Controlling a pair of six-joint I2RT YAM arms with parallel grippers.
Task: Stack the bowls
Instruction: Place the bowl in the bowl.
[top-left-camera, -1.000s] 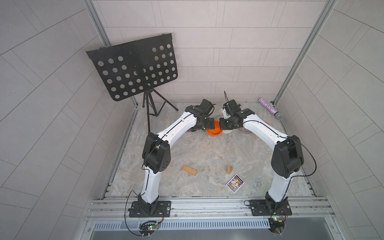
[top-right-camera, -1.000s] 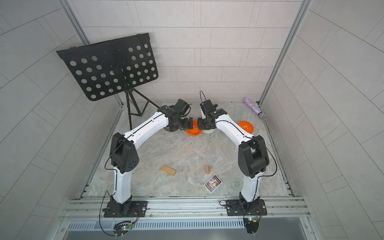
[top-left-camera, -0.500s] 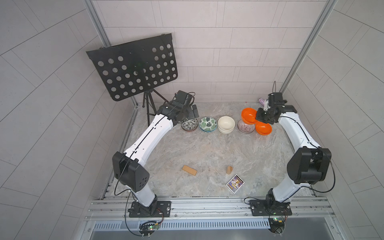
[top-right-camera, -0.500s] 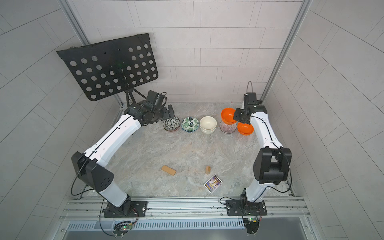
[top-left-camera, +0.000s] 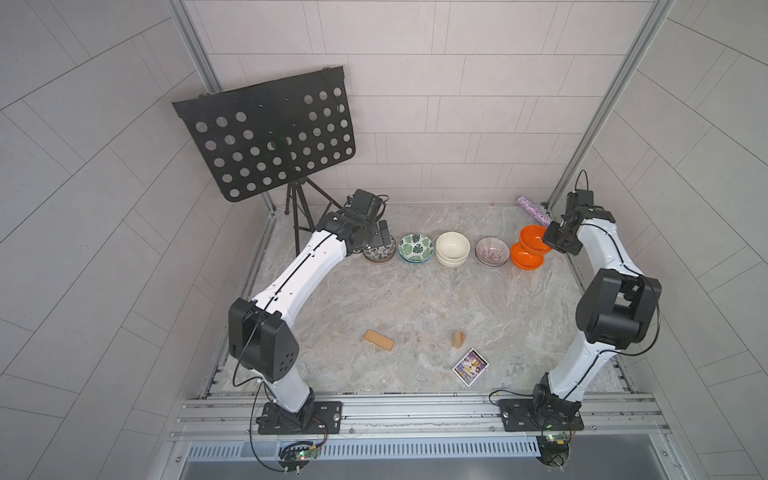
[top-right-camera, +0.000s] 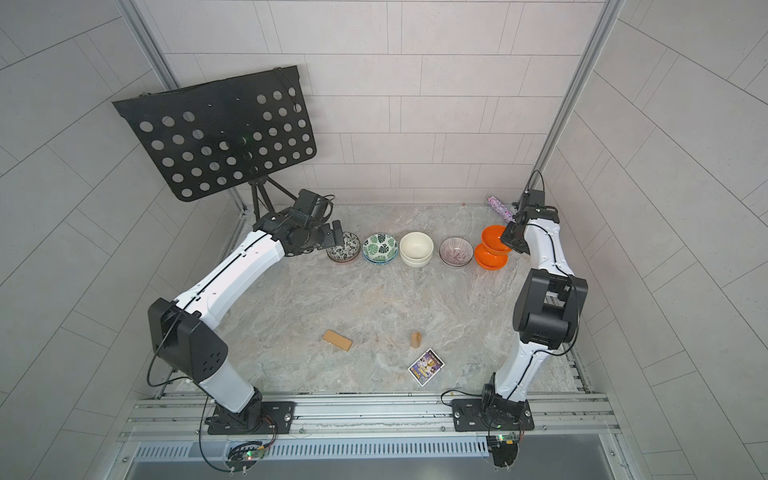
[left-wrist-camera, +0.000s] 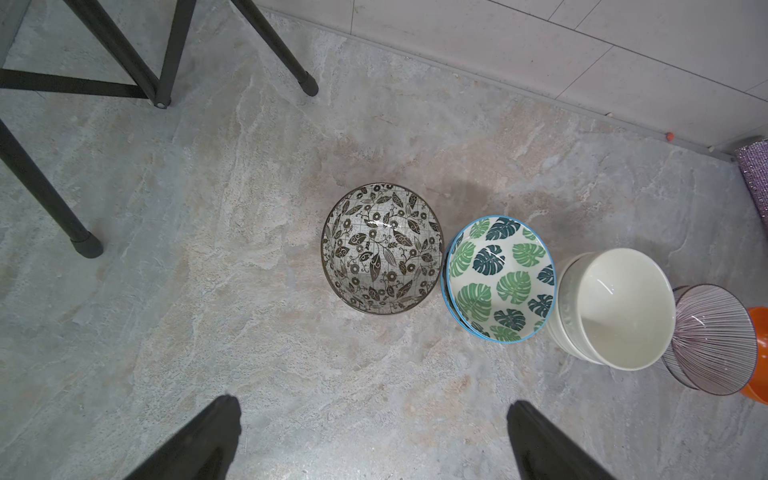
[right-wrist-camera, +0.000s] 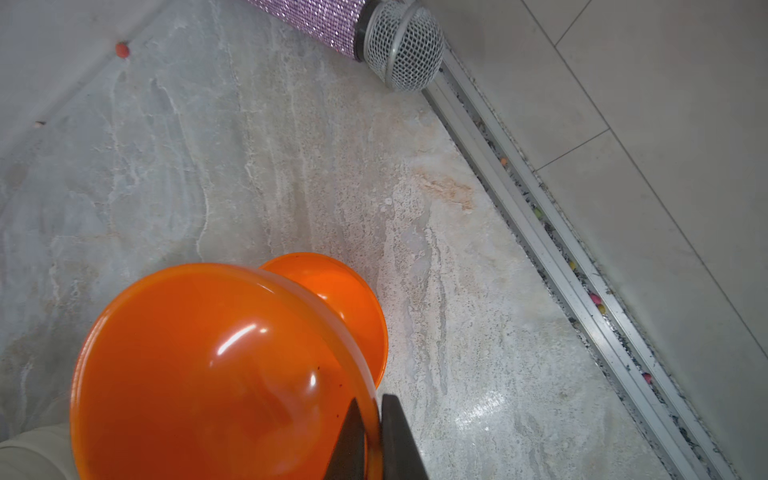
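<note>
Orange bowl (right-wrist-camera: 216, 374) gripped by right end effector (right-wrist-camera: 372, 401); writing on card (top-left-camera: 470, 367) unreadable.

No text, number, brand or sign can be read in any view. The one printed thing is a small card (top-left-camera: 470, 366) in the lower middle of both top views. It bears a purple and yellow picture, but any lettering on it is too small to make out
</note>
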